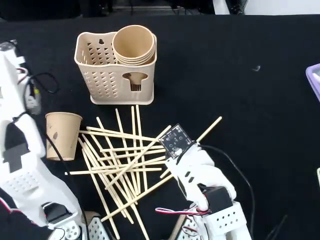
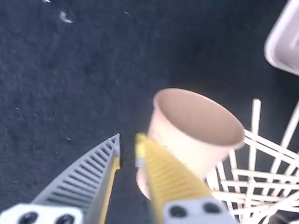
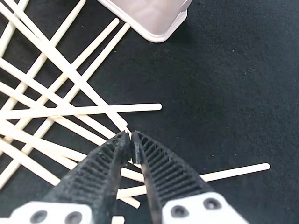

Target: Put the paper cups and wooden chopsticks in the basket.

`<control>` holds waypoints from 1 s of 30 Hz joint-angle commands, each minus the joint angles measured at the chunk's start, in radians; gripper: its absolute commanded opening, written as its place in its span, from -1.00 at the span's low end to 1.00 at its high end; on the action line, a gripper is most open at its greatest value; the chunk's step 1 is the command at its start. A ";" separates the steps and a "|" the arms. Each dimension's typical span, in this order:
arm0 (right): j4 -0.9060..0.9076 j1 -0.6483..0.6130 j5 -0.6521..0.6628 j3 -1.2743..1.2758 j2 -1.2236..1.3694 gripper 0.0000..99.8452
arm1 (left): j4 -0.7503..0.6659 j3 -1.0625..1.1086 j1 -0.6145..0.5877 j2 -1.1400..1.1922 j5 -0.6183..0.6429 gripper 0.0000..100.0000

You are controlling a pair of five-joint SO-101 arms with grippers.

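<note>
A: Quick status pls. Where's the container?
B: Far side, left of ctr: beige perforated plastic basket (image 1: pixel 107 82), upright on the black table cloth (image 1: pixel 250 130). A stack of brown paper cups (image 1: pixel 133 42) sits in its right end, mouths up.
A: Any cup outside?
B: Yes, a single brown paper cup (image 1: pixel 62 136) on the cloth, left of the sticks, nearer than the basket and apart from it. Lies on its side, mouth toward the far side. A few stick ends reach its right side.
A: And the sticks?
B: The pale wooden chopsticks (image 1: pixel 125 170) lie in a loose criss-cross heap on the cloth, just near of the basket, approx mid-table. One pokes out far-right past the rest.
A: State of the left gripper (image 2: pixel 127 142)?
B: Hangs low just beside the single cup. Grey finger (image 2: pixel 88 182) & yellow finger (image 2: pixel 163 177) slightly apart, only dark cloth in the gap. Cup sits outside the yellow one. The white left arm (image 1: pixel 25 175) runs along the table's left side.
A: And the right gripper (image 3: pixel 130 136)?
B: Down at the heap's right edge, w/ the white right arm (image 1: pixel 205 175) coming in from the near side. Black jaws fully shut. Tips meet the end of one chopstick. Can't tell if it's actually pinched.
A: Anything else?
B: A lilac container rim (image 1: pixel 314 80) at the table's right edge, far half.
</note>
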 commanded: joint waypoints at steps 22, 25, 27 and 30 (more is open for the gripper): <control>-0.026 0.011 0.000 -0.002 -0.013 -0.98 | 0.009 0.159 0.128 -0.084 0.462 -0.42; -0.026 0.011 0.000 -0.002 -0.013 -0.98 | 0.006 0.162 0.113 -0.084 0.463 -0.42; -0.026 0.011 0.000 -0.002 -0.013 -0.98 | 0.005 0.162 0.116 -0.084 0.463 -0.42; -0.026 0.012 0.000 -0.002 -0.013 -0.98 | 0.002 0.159 0.119 -0.080 0.463 -0.42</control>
